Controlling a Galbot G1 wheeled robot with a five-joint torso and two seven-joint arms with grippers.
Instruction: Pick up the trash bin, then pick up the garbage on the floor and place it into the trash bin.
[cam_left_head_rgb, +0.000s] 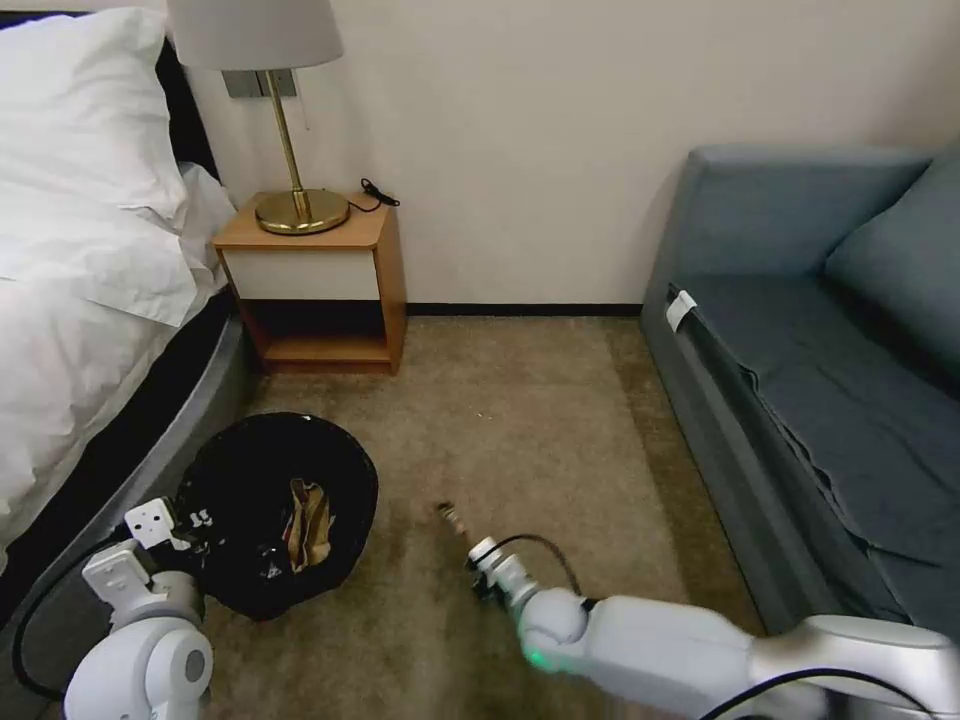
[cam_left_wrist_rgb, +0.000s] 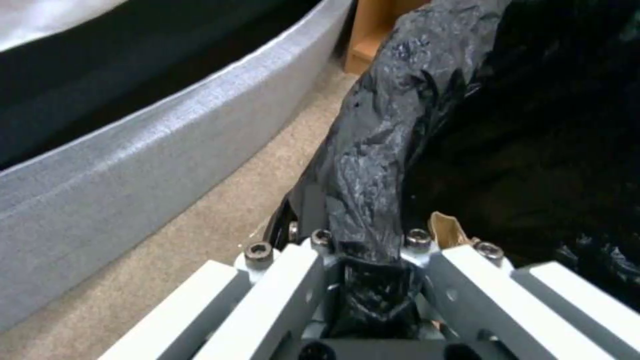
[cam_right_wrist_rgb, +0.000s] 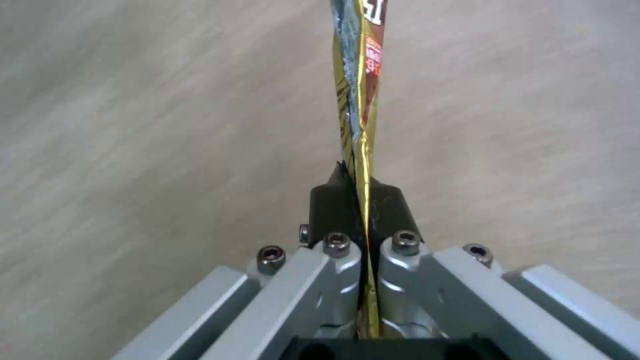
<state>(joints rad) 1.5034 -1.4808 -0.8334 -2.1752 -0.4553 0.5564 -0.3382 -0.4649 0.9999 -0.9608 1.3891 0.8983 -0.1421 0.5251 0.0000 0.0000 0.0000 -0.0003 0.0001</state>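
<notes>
While the left pincer (cam_left_wrist_rgb: 363, 250) clamps the bag-lined rim of the trash bin (cam_left_head_rgb: 275, 510), the bin sits tilted at the robot's lower left, its open mouth facing up toward the head camera, close beside the grey bed base (cam_left_head_rgb: 150, 440). Inside the black liner lies a crumpled tan wrapper (cam_left_head_rgb: 308, 522). In the left wrist view the crinkled black plastic of the rim runs straight between the two closed fingers, with carpet and the bed base alongside.

To the right of the bin, the right pincer (cam_right_wrist_rgb: 359, 200) is pressed together on a brown-yellow snack wrapper (cam_right_wrist_rgb: 359, 90), which stands out edge-on past the black fingertips (cam_right_wrist_rgb: 330, 207) above the beige carpeted floor (cam_left_head_rgb: 540, 420). In the head view that wrapper (cam_left_head_rgb: 450, 515) shows as a small blurred strip at the arm's tip, near the bin but apart from it.

A wooden nightstand (cam_left_head_rgb: 320, 285) with a brass lamp (cam_left_head_rgb: 295, 160) stands by the wall, and a blue-grey sofa (cam_left_head_rgb: 820, 360) lines the right side.
</notes>
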